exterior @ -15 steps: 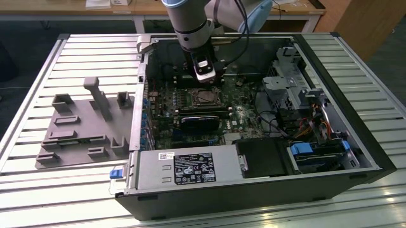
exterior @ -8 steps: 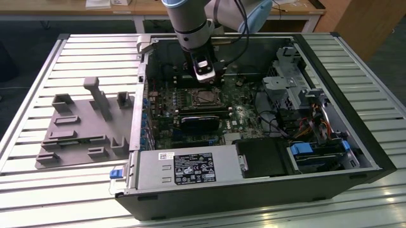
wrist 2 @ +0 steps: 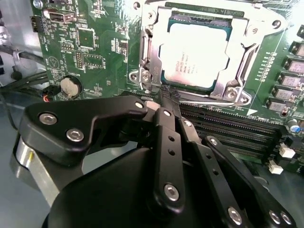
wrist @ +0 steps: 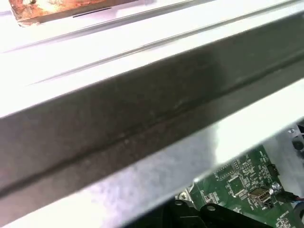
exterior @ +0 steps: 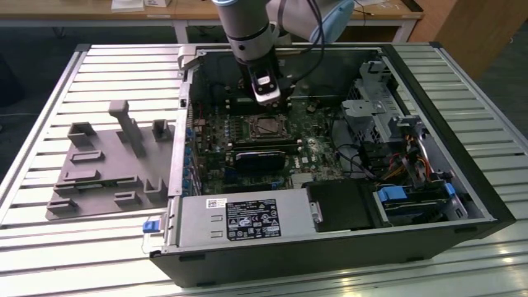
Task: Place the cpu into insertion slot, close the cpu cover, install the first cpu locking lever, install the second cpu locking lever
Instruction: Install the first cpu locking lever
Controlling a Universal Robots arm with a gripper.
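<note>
The cpu [wrist 2: 194, 54], with its pale metal top, lies in the insertion slot [exterior: 266, 125] on the green board. The silvery cpu cover [wrist 2: 241, 59] lies flat over it, and the chip shows through its window. My gripper [wrist 2: 164, 95] reaches down into the open computer case [exterior: 486, 204]. Its black fingers are shut together, and their tips are at the socket's edge by a corner of the cover. In the exterior view the gripper [exterior: 270, 102] hangs just behind the socket. Nothing is caught between the tips.
Long black memory slots [wrist 2: 228, 128] run beside the socket. A black card [exterior: 257, 161], a power supply [exterior: 239, 219], and drive cages with cables [exterior: 387, 117] surround the board. A grey fixture tray [exterior: 107, 167] lies on the slatted table at the exterior view's left. The case wall [wrist: 142, 109] passes close to the wrist.
</note>
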